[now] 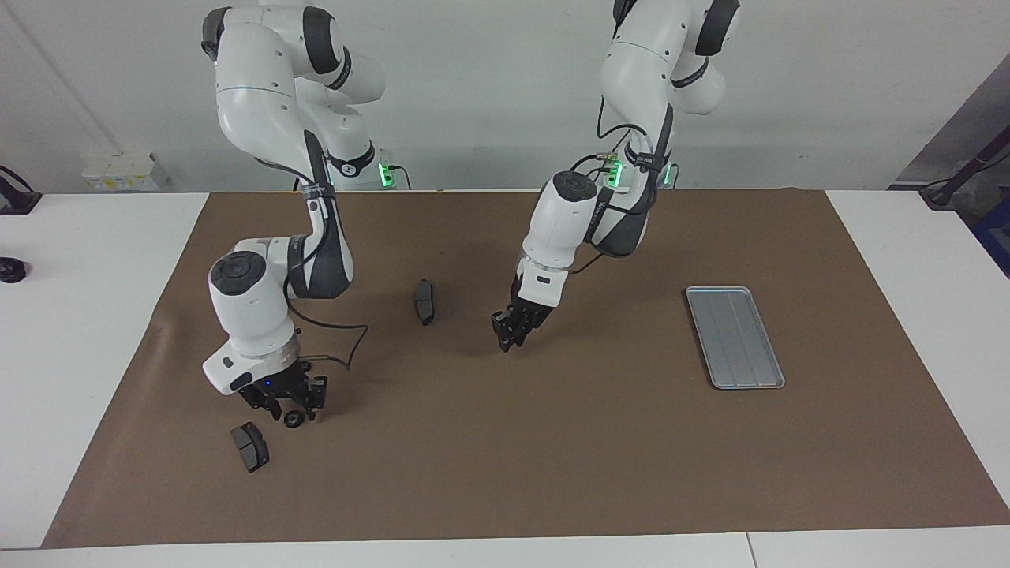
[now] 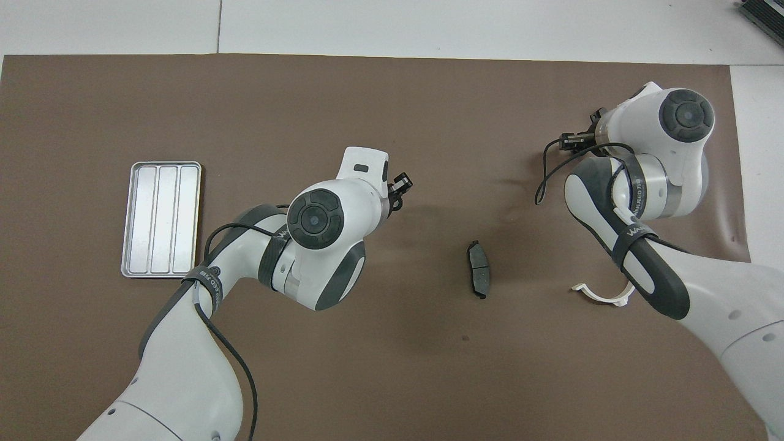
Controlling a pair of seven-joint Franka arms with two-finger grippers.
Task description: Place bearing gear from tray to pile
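The silver tray [image 1: 734,337] lies bare toward the left arm's end of the mat; it also shows in the overhead view [image 2: 160,218]. My left gripper [image 1: 508,338] hangs over the middle of the mat, shut on a small bearing gear that barely shows between its tips [image 2: 399,185]. My right gripper [image 1: 292,410] is low at the mat toward the right arm's end, opening over a small black gear [image 1: 293,419], beside a dark brake pad [image 1: 250,446]. The pile also has a second brake pad [image 1: 424,301] and a white half-ring bracket [image 2: 603,295].
A brown mat [image 1: 552,457] covers the table. The right arm's black cable [image 1: 347,347] loops low over the mat near its gripper. A small black object [image 1: 11,270] sits on the white tabletop off the mat.
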